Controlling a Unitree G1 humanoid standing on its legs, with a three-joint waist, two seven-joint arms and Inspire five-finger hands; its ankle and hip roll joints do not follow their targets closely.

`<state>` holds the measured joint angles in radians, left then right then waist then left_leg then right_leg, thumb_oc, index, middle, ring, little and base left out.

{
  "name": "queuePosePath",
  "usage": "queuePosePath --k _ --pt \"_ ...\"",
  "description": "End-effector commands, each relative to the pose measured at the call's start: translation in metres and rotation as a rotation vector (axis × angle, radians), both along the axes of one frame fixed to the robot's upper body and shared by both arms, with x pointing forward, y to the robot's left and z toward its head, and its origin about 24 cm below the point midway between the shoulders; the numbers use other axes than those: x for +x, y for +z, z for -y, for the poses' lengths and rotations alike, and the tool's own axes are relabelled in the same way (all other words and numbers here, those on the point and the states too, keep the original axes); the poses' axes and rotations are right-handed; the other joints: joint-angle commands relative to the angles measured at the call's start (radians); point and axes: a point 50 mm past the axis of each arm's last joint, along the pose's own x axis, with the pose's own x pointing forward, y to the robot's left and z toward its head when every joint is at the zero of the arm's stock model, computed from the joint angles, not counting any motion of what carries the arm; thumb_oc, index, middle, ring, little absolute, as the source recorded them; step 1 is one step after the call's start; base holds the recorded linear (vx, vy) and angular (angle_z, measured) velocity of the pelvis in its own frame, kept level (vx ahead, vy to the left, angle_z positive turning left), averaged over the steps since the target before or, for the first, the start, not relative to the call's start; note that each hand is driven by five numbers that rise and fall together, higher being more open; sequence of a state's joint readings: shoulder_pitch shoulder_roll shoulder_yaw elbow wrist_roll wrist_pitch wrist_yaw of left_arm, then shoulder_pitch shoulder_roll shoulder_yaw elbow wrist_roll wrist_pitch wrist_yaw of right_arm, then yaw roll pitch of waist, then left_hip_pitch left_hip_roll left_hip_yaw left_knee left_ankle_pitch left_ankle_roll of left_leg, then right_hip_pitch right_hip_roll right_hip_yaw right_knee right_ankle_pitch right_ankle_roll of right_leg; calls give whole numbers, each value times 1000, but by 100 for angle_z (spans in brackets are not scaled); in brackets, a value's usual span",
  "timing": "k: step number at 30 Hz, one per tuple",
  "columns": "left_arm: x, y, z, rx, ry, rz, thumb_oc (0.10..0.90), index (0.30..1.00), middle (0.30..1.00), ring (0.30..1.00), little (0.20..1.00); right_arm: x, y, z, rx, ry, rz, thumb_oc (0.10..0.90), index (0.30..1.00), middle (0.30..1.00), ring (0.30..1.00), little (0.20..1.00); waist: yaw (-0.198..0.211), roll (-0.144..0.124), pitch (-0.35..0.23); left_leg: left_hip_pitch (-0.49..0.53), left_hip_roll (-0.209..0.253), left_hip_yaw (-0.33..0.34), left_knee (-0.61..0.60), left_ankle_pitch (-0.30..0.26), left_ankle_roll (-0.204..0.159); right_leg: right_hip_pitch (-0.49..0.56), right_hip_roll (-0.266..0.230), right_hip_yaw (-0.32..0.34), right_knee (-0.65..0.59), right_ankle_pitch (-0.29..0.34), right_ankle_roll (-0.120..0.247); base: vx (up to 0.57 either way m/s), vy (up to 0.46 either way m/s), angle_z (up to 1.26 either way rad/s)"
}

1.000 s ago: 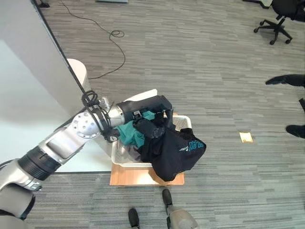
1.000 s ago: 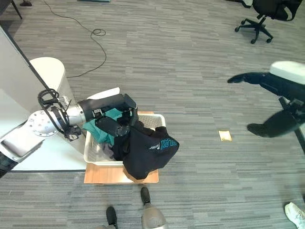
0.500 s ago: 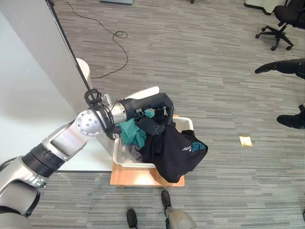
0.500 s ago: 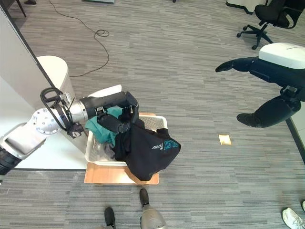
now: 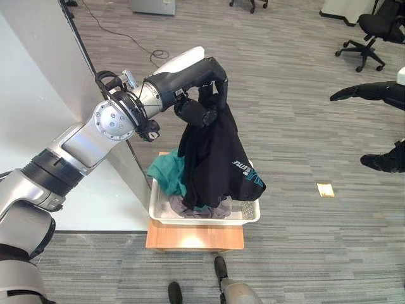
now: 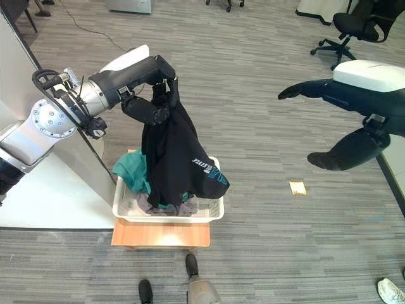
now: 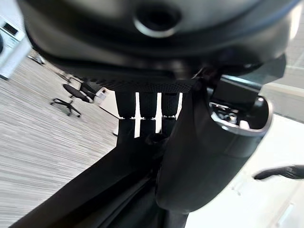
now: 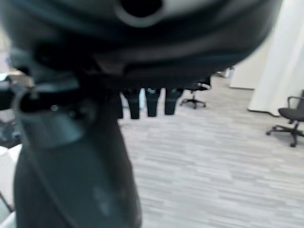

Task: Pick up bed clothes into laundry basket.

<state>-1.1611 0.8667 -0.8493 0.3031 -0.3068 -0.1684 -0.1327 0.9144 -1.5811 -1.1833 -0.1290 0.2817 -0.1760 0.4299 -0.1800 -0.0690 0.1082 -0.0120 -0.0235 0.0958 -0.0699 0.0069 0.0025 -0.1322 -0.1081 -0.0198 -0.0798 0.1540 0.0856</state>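
Observation:
A black garment with teal print (image 5: 215,158) hangs from my left hand (image 5: 199,111), which is shut on its top edge well above the white laundry basket (image 5: 202,220). The garment's lower end reaches down into the basket. My left wrist view has the fingers (image 7: 147,107) curled over the black cloth (image 7: 95,190). A teal garment (image 5: 168,177) spills over the basket's left rim, and grey cloth (image 5: 190,206) lies inside. My right hand (image 6: 354,104) hovers far to the right, open and holding nothing.
The basket stands on a low wooden board (image 5: 193,237) beside a white partition (image 5: 38,95). A small yellowish scrap (image 5: 326,189) lies on the grey plank floor. Office chairs (image 5: 373,25) stand at the back right, and a cable (image 5: 158,54) trails across the floor behind.
My left hand has risen, lifting the black garment from where it draped over the basket's front rim so that it now hangs above the basket. The camera has also shifted.

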Motion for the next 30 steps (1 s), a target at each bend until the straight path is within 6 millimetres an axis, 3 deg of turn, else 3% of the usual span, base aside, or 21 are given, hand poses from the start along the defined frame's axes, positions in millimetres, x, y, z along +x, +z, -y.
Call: queuePosePath --k 1,5,15,21,30 --pt "-31 158 -13 -317 -14 456 400 300 300 300 300 1 7 49 -41 -287 51 800 900 900 900 900 29 16 -41 -11 32 -20 -17 -10 -51 132 -54 -16 57 -148 126 -3 26 9" --pt "-31 161 -19 -275 28 481 400 300 300 300 300 8 -12 49 -45 -275 0 800 900 900 900 900 45 33 -35 -8 32 -19 -17 -12 -50 134 -57 -16 56 -149 127 -1 16 1" --pt "-20 159 -33 -141 174 493 400 300 300 300 300 25 -51 48 -32 -253 -83 800 900 900 900 900 28 13 -19 -14 33 -15 -17 -10 -49 130 -56 -15 56 -148 127 0 5 -1" --pt "-19 167 -42 -139 239 539 400 300 300 300 300 33 -53 34 -3 -184 -39 800 900 900 900 900 21 15 -19 -14 34 -10 -17 -13 -49 130 -59 -13 56 -147 131 5 3 0" --pt "-22 176 -46 -56 295 602 400 300 300 300 300 48 -94 15 121 -90 -68 800 900 900 900 900 13 27 -19 -12 32 -7 -17 -17 -46 129 -60 -12 56 -146 135 5 4 -1"
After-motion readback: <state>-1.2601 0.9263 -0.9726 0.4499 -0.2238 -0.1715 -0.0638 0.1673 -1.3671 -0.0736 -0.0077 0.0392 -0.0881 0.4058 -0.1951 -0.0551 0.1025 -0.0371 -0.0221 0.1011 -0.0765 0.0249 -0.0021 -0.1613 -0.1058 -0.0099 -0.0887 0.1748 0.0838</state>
